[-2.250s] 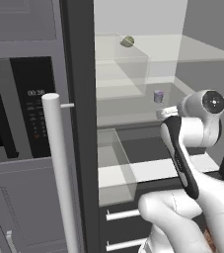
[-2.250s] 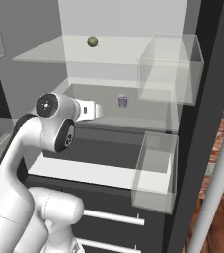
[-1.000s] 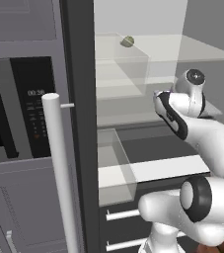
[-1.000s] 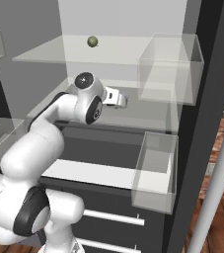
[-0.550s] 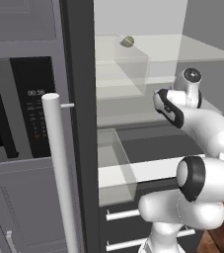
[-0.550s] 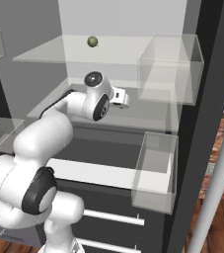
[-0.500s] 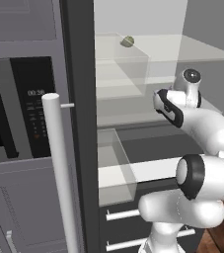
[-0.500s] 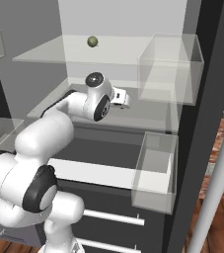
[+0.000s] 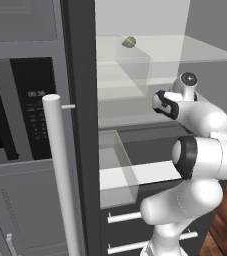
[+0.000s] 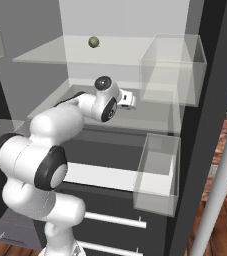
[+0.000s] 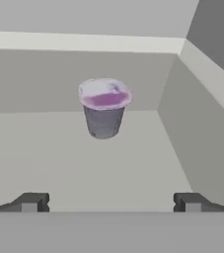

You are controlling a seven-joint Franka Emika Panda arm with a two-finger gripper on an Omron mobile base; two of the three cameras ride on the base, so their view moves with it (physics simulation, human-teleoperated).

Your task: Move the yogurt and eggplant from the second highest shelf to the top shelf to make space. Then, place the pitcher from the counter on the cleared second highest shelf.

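Yogurt [image 11: 104,113] stands upright on the second shelf [image 11: 84,158], centred ahead of the gripper [image 11: 111,201] and not yet between the fingers [image 11: 30,201]. We read the fingers as spread to their widest, with nothing held; the hand view shows both tips low and far apart, and the cup sits well beyond them toward the rear wall.

Eggplant [image 10: 93,42] already rests on the top shelf [image 10: 60,54], toward its back. We judge that half of the clearing step is done and the cup is the remaining item.

We hold the hand level with the second shelf [image 10: 150,112], pointing into the fridge, so that the fingers can pass on either side of the cup. The wide opening gives margin around the tapered body. In the left base view the gripper [image 9: 161,103] is reaching into the compartment under the top shelf [image 9: 195,50].

Next step, in our judgement: advance straight in until the cup lies between the tips, then close. Risk: the side wall to the right of the cup is near, and a light cup may tip if one tip touches first.
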